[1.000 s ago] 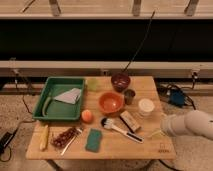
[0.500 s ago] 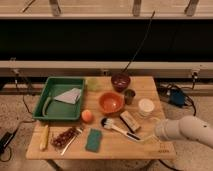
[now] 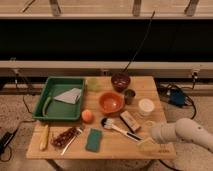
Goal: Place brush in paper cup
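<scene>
The green tray [image 3: 62,80] sits by the table's [image 3: 119,148] left edge. The brush [image 3: 120,129] lies flat mid-table near the front edge, its head pointing left. The paper cup [image 3: 145,106] stands upright toward the right edge. The gripper [image 3: 149,145] hovers over the front right corner, fingers apart, holding nothing

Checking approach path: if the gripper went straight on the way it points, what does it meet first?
The gripper, open, at the table front-right edge, points left. First in line: probably the brush, its dark handle end; depth is unclear.
</scene>
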